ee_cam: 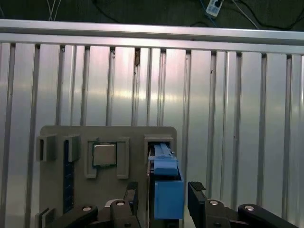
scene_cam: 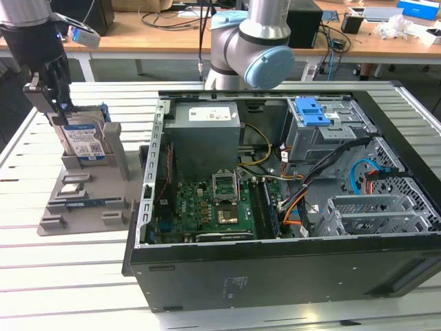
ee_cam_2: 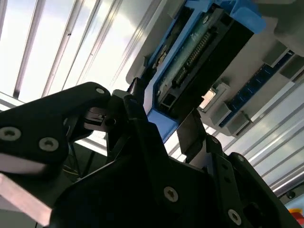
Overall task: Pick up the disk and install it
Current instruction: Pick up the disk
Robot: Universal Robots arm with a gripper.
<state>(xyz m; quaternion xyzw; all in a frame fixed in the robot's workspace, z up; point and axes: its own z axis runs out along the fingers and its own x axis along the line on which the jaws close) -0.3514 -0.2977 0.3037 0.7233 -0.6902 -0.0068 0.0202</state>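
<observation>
— What is on the worktop [scene_cam: 69, 276]?
— An open computer case [scene_cam: 275, 276] takes the middle and the exterior view's right. A grey holder [scene_cam: 83, 200] lies just beside it, toward the worktop's edge on the exterior view's left.
— And the disk?
— The disk [scene_cam: 84, 141] stands upright in a slot of the holder, with its blue frame on top.
— The gripper?
— The gripper [scene_cam: 60, 114] is right over the disk. In the first wrist view the fingers [ee_cam: 195, 194] are spread, one on each side of the blue frame, with a gap showing on both sides. A small square chip [ee_cam: 103, 154] lies in a nearby pocket of the holder.
</observation>
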